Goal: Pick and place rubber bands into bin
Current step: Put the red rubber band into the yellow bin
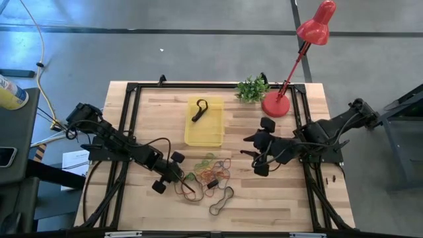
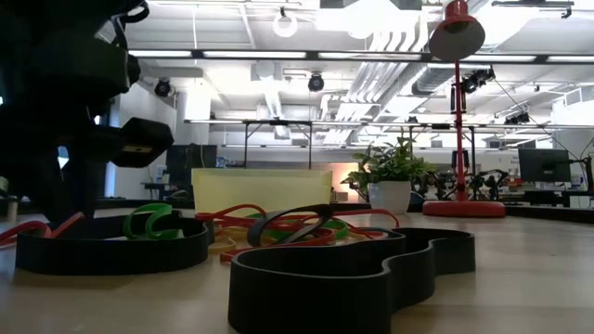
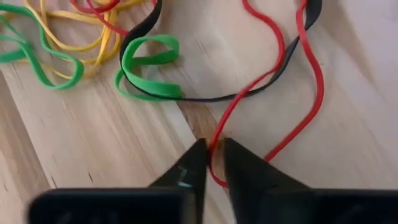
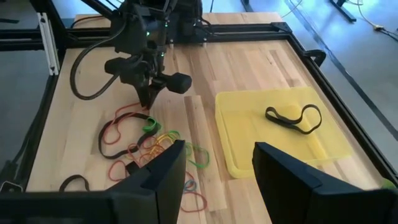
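Note:
Several rubber bands in red, orange, green and black lie in a loose pile [image 1: 211, 173] on the wooden table, just near of the yellow bin [image 1: 192, 135]. One black band [image 1: 199, 110] lies inside the bin. My left gripper [image 3: 213, 149] is down at the pile's left edge [image 1: 190, 187], shut on a thin red band [image 3: 281, 46]. A green band [image 3: 149, 53] lies a little beyond its fingertips. My right gripper [image 4: 217, 168] hovers open to the right of the pile [image 1: 248, 145], above the table, holding nothing. My left gripper pinches the red band at the bend of its loop closest to the gripper [image 3: 216, 138], between its two fingertips. The fingers slant down from the table's left. The remainder of the loop lies slack on the table, crossing a thin black band.
A thick wavy black band [image 1: 221, 200] lies near the table's front edge, large in the low view [image 2: 353, 269]. A red lamp [image 1: 276, 104] and a small potted plant [image 1: 252, 88] stand at the far right. A black frame [image 1: 125, 119] borders the work area.

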You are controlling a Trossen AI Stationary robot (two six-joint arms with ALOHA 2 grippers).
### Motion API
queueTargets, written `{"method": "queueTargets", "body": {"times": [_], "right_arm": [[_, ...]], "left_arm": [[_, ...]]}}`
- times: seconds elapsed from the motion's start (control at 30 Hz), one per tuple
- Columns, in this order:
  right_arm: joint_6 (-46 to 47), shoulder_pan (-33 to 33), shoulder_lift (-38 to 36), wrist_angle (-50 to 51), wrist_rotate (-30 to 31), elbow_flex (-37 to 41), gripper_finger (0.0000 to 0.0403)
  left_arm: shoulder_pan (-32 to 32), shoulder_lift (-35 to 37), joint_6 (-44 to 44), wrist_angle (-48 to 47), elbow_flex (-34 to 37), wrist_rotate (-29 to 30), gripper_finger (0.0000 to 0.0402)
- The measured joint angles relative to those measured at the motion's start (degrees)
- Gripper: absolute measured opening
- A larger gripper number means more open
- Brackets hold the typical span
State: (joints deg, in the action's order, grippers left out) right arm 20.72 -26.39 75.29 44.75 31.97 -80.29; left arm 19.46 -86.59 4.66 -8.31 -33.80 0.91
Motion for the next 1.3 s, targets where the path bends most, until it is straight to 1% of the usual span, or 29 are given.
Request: {"method": "queueTargets", "body": {"times": [0.07, 0.2, 0.3, 0.37, 0.53, 0.73, 0.87, 0.97, 1.1, 1.3], "right_arm": [[0.1, 0.0, 0.0, 0.0, 0.0, 0.0, 0.0177], [0.0, 0.0, 0.0, 0.2, 0.1, 0.0, 0.0177], [0.0, 0.0, 0.0, 0.6, 0.8, 0.0, 0.0177], [0.1, 0.0, 0.0, 1.0, 0.8, 0.0, 0.0177], [0.2, 0.0, 0.0, 1.5, 0.9, 0.0, 0.0177], [0.3, 0.0, 0.0, 2.2, 0.9, 0.0, 0.0177], [0.2, 0.1, 0.0, 2.8, 1.0, 0.0, 0.0177], [0.0, 0.1, 0.0, 2.8, 1.7, 0.0, 0.0177], [-0.1, 0.2, 0.0, 3.0, 2.3, 0.0, 0.0177], [-0.2, 0.1, 0.0, 3.3, 2.3, 0.0, 0.0177]], "left_arm": [[0.0, 0.0, 0.0, 0.0, 0.0, 0.1, 0.0006], [0.0, 0.0, -0.7, 0.1, 0.0, 0.7, 0.0014], [0.0, 0.1, -1.2, 1.2, 0.0, 0.7, 0.0004], [0.0, 0.7, -1.8, 1.8, 0.0, 0.8, 0.0004], [0.0, 1.8, -2.1, 0.2, -2.6, 2.6, 0.0002], [0.0, 3.7, 1.7, -6.2, -9.3, 5.6, 0.0001], [0.0, 4.7, 6.6, -11.1, -15.4, 9.5, 0.0001], [-1.3, 4.9, 10.4, -15.2, -21.0, 12.6, 0.0001], [-4.7, 4.9, 16.4, -19.9, -28.3, 13.9, 0.0001], [-12.0, 4.8, 26.0, -23.2, -35.8, 13.9, 0.0001]]}}
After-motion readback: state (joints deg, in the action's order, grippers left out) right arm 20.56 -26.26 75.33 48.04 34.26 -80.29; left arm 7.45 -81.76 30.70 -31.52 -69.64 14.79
